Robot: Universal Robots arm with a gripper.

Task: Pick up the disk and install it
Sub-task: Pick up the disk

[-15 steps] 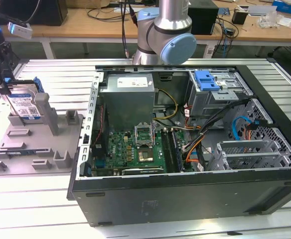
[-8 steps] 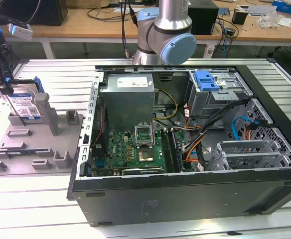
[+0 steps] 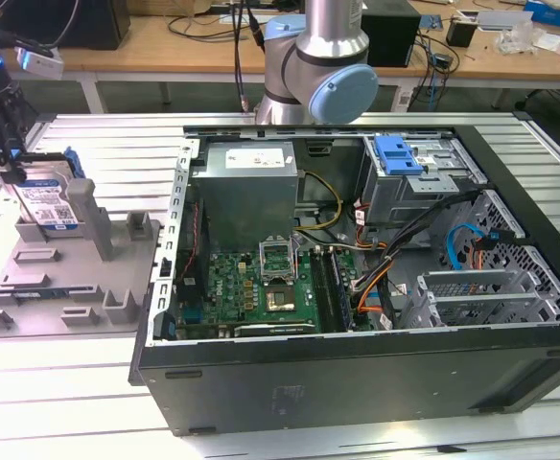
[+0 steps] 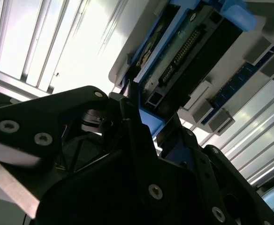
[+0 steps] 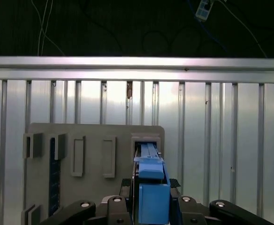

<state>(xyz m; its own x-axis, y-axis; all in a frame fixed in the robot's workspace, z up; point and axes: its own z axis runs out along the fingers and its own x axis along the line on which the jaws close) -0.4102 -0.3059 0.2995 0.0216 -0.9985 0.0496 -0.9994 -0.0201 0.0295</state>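
Observation:
The disk (image 3: 48, 199) is a silver drive with a white-and-blue label and a blue carrier frame. It stands on edge in a slot of the grey fixture plate (image 3: 69, 278) at the exterior view's left. My gripper (image 3: 11, 165) comes down on its top edge, and the black fingers (image 3: 16, 172) are closed on the blue frame. In the first wrist view the blue frame of the disk (image 5: 151, 183) runs from the plate's slot (image 5: 146, 140) to between my fingers (image 5: 113, 206). In the second wrist view the disk's connector edge (image 4: 184, 51) shows beside the gripper (image 4: 137, 112).
An open computer case (image 3: 357, 383) lies right of the fixture plate, with a grey power supply (image 3: 246, 182), a motherboard (image 3: 270, 283), cables and a blue bracket (image 3: 400, 153) on the drive bay. The arm's elbow (image 3: 323, 72) stands behind the case. A slatted metal table (image 3: 59, 402) lies under everything.

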